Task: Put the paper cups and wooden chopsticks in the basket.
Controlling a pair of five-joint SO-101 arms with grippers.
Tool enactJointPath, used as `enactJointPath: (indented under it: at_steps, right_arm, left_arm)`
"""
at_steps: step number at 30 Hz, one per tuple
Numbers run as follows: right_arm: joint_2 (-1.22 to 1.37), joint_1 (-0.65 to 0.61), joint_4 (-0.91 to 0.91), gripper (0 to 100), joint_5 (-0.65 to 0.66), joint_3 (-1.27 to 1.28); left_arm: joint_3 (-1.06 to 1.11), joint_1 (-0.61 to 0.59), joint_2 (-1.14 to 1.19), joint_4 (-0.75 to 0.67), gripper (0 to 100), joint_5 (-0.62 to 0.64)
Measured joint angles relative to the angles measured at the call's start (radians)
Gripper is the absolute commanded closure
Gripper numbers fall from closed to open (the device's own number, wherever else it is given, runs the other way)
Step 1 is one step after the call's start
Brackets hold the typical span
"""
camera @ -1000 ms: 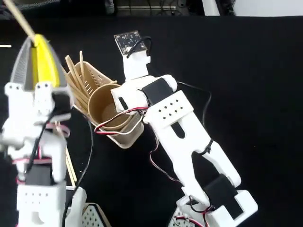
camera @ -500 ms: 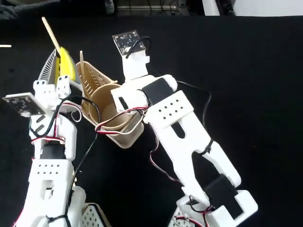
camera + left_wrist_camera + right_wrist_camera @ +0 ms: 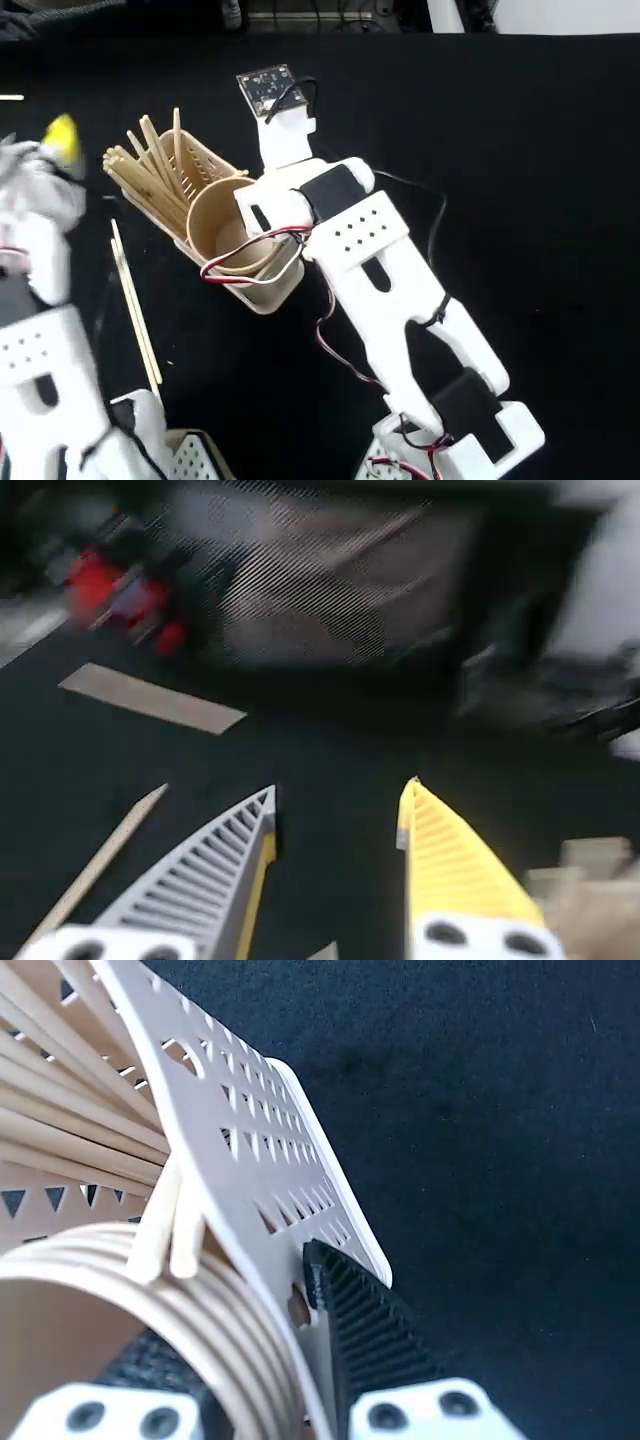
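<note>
A beige perforated basket (image 3: 262,290) lies tilted on the black table, with a stack of paper cups (image 3: 225,228) and several wooden chopsticks (image 3: 145,172) fanning out of it. My right gripper (image 3: 262,212) is shut on the basket's wall (image 3: 250,1160), one black finger (image 3: 365,1330) outside it and the other inside by the cups (image 3: 90,1310). My left gripper (image 3: 335,810) is open with nothing between its grey and yellow fingers (image 3: 450,870). It hangs at the far left (image 3: 55,150), clear of the basket. Two loose chopsticks (image 3: 135,310) lie on the table by the left arm.
A strip of tan tape (image 3: 150,698) is stuck to the table beyond the left gripper, and one chopstick (image 3: 95,865) lies beside its grey finger. The right half of the table is bare black cloth (image 3: 540,200). The right arm's body spans the middle.
The left gripper carried a chopstick down toward the basket, let it go among the others, and has swung away to the left, open. The right arm and basket stayed put.
</note>
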Motion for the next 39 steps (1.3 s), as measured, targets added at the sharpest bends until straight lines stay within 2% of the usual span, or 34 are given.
enactJointPath:
  at_steps: [2, 6, 10, 13, 17, 21, 25, 27, 30, 34, 39]
  right_arm:
    - [0.0, 0.0, 0.0, 98.7, 0.0, 0.0]
    - [0.0, 0.0, 0.0, 98.7, 0.0, 0.0]
    - [0.0, 0.0, 0.0, 98.7, 0.0, 0.0]
    - [0.0, 0.0, 0.0, 98.7, 0.0, 0.0]
    - [0.0, 0.0, 0.0, 98.7, 0.0, 0.0]
    - [0.0, 0.0, 0.0, 98.7, 0.0, 0.0]
    - [0.0, 0.0, 0.0, 98.7, 0.0, 0.0]
    - [0.0, 0.0, 0.0, 98.7, 0.0, 0.0]
    - [0.0, 0.0, 0.0, 98.7, 0.0, 0.0]
    - [0.0, 0.0, 0.0, 98.7, 0.011, 0.0]
    - [0.0, 0.0, 0.0, 98.7, 0.025, 0.0]
  left_arm:
    - [-0.06, -0.101, 0.08, 0.081, 80, -0.06]
    - [-0.17, -0.258, 0.307, 0.114, 80, -0.141]
    - [-0.353, -0.302, 0.609, 0.135, 80, -0.23]
    - [-0.559, -0.313, 0.879, 0.222, 80, -0.295]
    - [-0.936, -0.354, 1.267, 0.402, 80, -0.348]
    - [-1.413, -0.394, 1.657, 0.569, 80, -0.41]
    - [-1.907, -0.416, 2.004, 0.69, 80, -0.516]
    - [-2.073, -0.408, 2.14, 0.69, 80, -0.552]
    - [-2.101, -0.408, 2.208, 0.603, 80, -0.565]
    - [-2.013, -0.41, 2.206, 0.497, 82, -0.568]
    - [-1.987, -0.417, 2.205, 0.47, 86, -0.569]
